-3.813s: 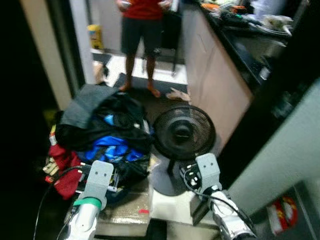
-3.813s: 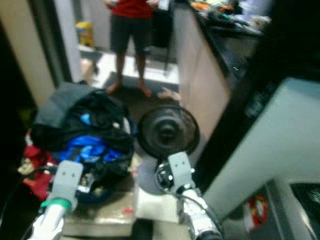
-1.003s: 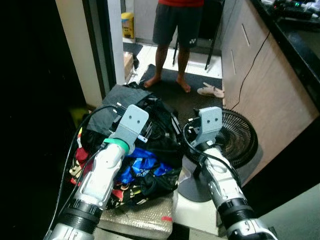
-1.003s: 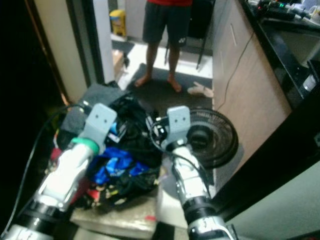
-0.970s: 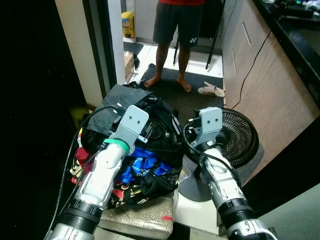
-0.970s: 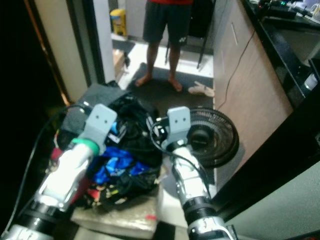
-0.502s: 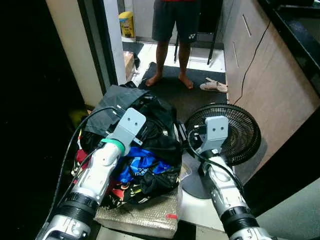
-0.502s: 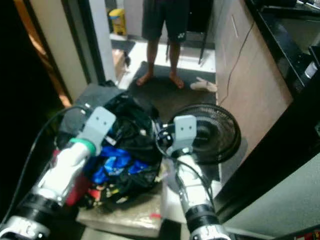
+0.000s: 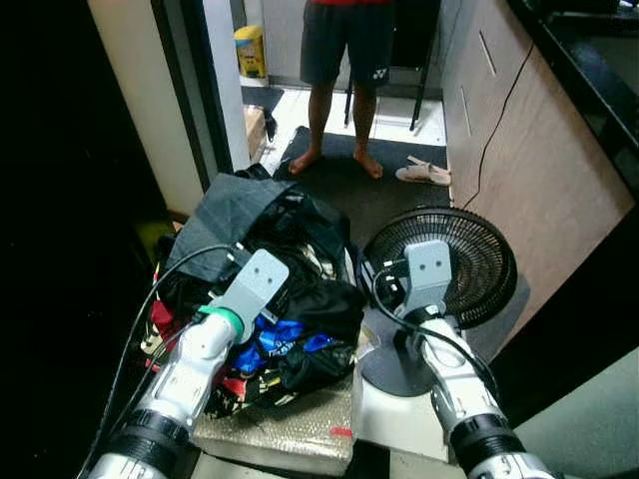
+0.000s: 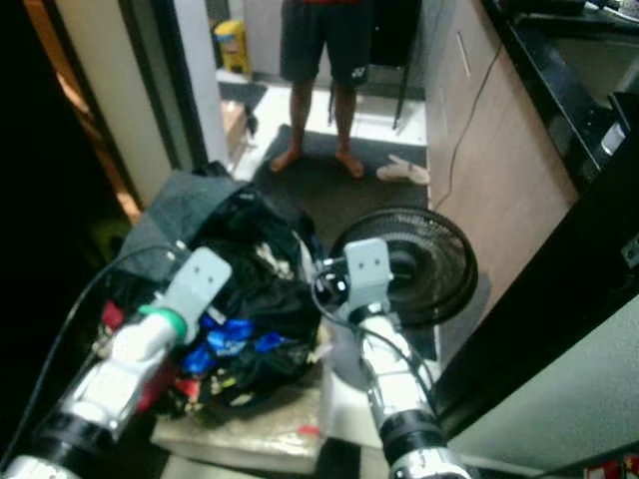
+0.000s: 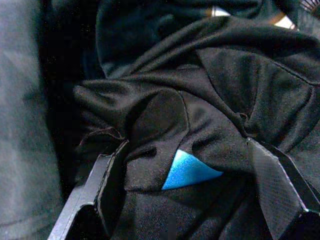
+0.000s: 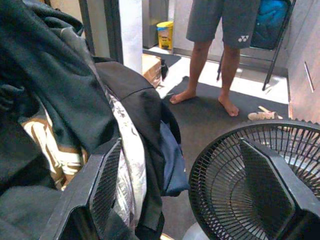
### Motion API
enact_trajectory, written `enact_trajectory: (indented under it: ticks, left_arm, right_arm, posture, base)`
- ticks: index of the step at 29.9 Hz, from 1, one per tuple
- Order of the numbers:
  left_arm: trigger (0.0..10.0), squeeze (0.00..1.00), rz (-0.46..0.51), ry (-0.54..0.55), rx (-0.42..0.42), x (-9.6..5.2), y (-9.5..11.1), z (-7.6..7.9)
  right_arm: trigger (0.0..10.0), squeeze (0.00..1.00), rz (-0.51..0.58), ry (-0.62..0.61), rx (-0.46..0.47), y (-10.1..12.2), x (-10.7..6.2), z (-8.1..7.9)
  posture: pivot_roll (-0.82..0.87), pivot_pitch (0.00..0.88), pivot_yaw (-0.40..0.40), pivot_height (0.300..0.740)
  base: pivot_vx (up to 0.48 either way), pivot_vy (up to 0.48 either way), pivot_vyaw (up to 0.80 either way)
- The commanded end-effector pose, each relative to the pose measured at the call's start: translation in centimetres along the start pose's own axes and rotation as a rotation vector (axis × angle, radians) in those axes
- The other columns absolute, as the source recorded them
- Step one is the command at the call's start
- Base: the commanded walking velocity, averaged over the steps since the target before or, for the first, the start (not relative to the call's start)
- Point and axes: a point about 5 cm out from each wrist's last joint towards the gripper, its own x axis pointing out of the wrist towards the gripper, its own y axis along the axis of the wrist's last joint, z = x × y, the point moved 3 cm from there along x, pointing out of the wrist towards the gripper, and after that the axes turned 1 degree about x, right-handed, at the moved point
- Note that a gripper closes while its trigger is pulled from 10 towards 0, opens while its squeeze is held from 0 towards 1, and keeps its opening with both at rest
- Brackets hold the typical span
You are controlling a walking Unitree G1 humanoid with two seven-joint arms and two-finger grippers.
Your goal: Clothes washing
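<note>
Reaching down over a heap of clothes (image 9: 265, 289) — black, grey, blue and red garments piled on a bubble-wrapped box beside a doorway — the left gripper (image 11: 185, 170) hangs close above a black shirt (image 11: 210, 100), its two fingers (image 11: 107, 185) spread wide on either side of a fold where a scrap of blue cloth (image 11: 187, 170) peeps out. The right gripper (image 12: 180, 190) is raised between the pile and a black floor fan (image 9: 441, 261) standing just to the pile's right, its fingers likewise apart and holding nothing. A person (image 9: 349, 60) in dark shorts stands barefoot on a dark mat (image 9: 364, 195) beyond the heap, with a pair of sandals (image 9: 424, 173) nearby against a wooden cabinet (image 9: 519, 170) and a yellow container (image 9: 251, 50) in the room behind.
</note>
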Motion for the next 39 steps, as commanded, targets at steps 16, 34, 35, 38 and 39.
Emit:
enact_trajectory:
  ticks: [16,34,35,38,39]
  left_arm:
    - [0.0,0.00,-0.001,-0.016,-0.054,-0.6,-0.7,0.9]
    - [10.0,0.00,0.636,-0.001,-0.206,-4.7,16.3,-1.1]
    - [10.0,0.00,0.650,-0.002,-0.212,-4.8,16.9,-1.1]
    - [10.0,0.00,0.672,-0.002,-0.212,-5.0,17.6,-1.1]
    - [10.0,0.00,0.686,-0.002,-0.212,-5.1,18.0,-1.2]
  right_arm:
    - [10.0,0.00,-0.008,0.004,0.001,-0.3,-0.1,0.1]
    - [10.0,0.00,0.025,0.013,0.001,0.8,0.6,0.1]
    - [10.0,0.00,0.027,0.015,0.002,0.8,0.6,0.0]
    - [10.0,0.00,0.029,0.017,0.002,0.9,0.7,0.0]
    - [10.0,0.00,0.031,0.018,0.002,1.0,0.7,-0.1]
  posture:
    - [0.06,0.151,0.042,0.740]
    - [0.08,0.118,0.026,0.740]
    - [0.08,0.118,0.026,0.740]
    - [0.08,0.118,0.026,0.740]
    - [0.08,0.118,0.026,0.740]
  base:
    - [0.000,0.000,0.00]
    - [0.000,0.000,0.00]
    - [0.000,0.000,0.00]
    - [0.000,0.000,0.00]
    - [0.000,0.000,0.00]
